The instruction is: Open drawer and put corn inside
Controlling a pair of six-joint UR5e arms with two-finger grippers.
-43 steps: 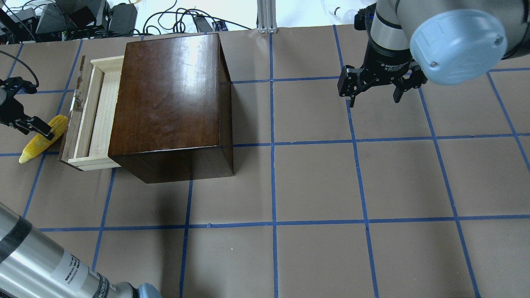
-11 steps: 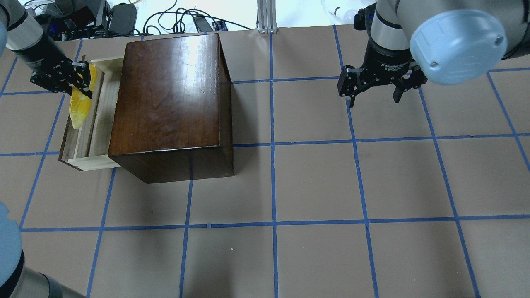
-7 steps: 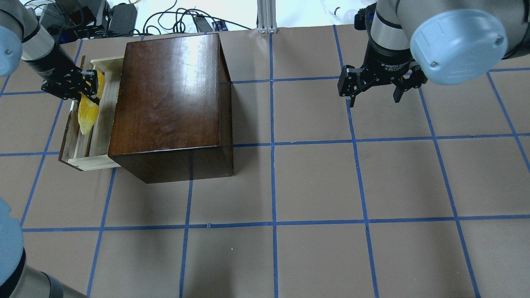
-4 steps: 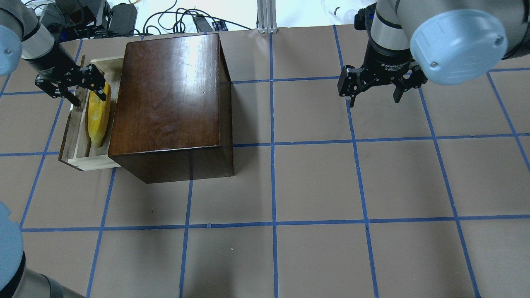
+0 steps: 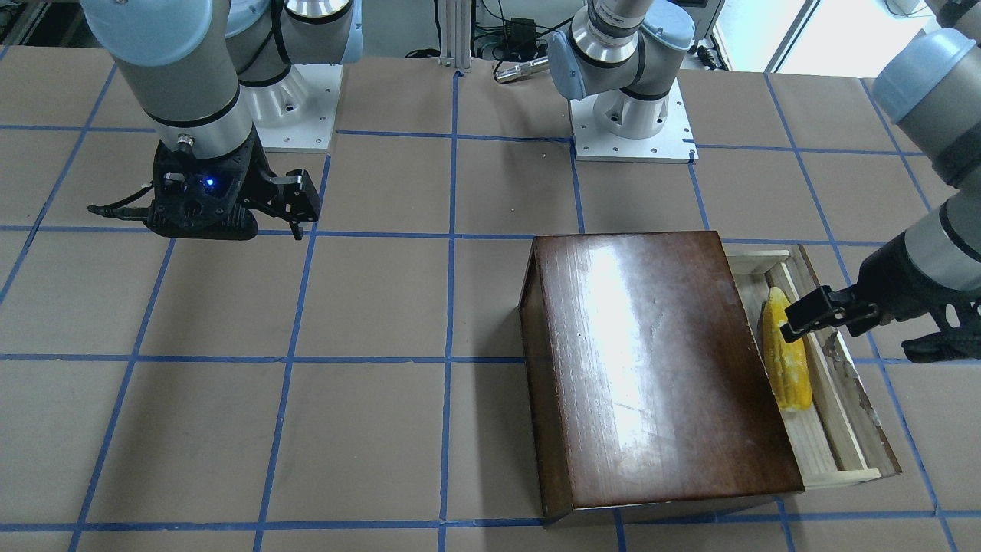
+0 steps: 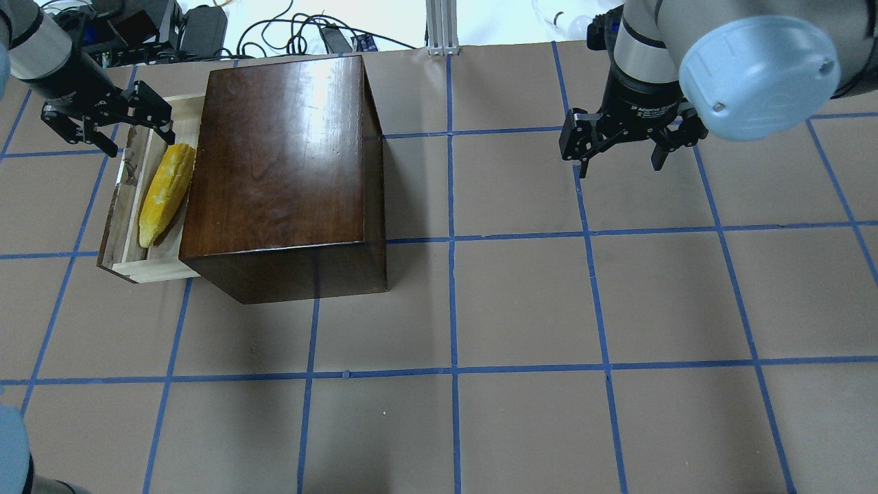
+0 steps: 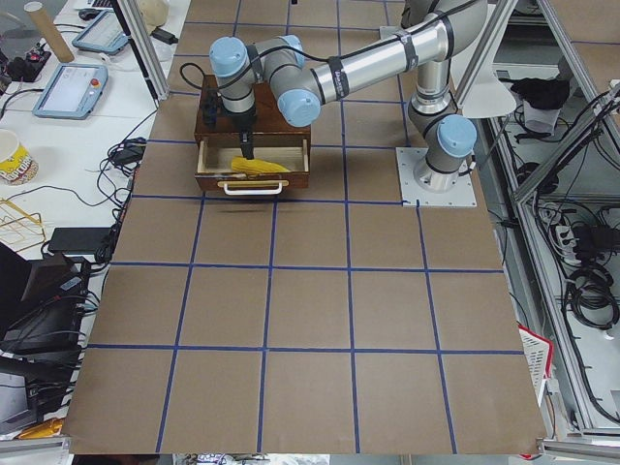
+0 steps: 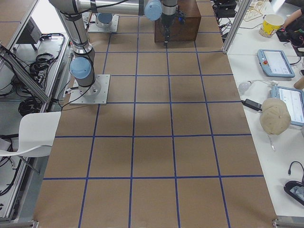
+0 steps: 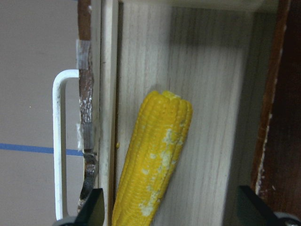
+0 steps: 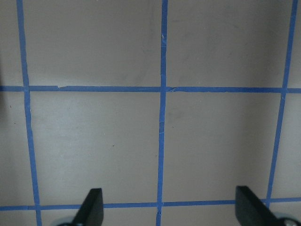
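The yellow corn [image 6: 167,194] lies loose in the pulled-out drawer [image 6: 152,270] of the dark-brown box [image 6: 281,158], leaning along the box side. It also shows in the front view [image 5: 787,360] and in the left wrist view [image 9: 153,165]. My left gripper [image 6: 137,140] is open and empty, above the far end of the drawer, apart from the corn. My right gripper [image 6: 621,165] is open and empty over bare table at the far right, as the right wrist view [image 10: 169,207] confirms.
The drawer's front panel carries a white wire handle [image 9: 56,141]. Cables and electronics [image 6: 137,27] lie beyond the table's far edge. The table [image 6: 521,302] is brown with a blue tape grid.
My left gripper carried the corn from the table over the drawer, opened and let it drop in, then drew back toward the far end. The right arm has not moved.
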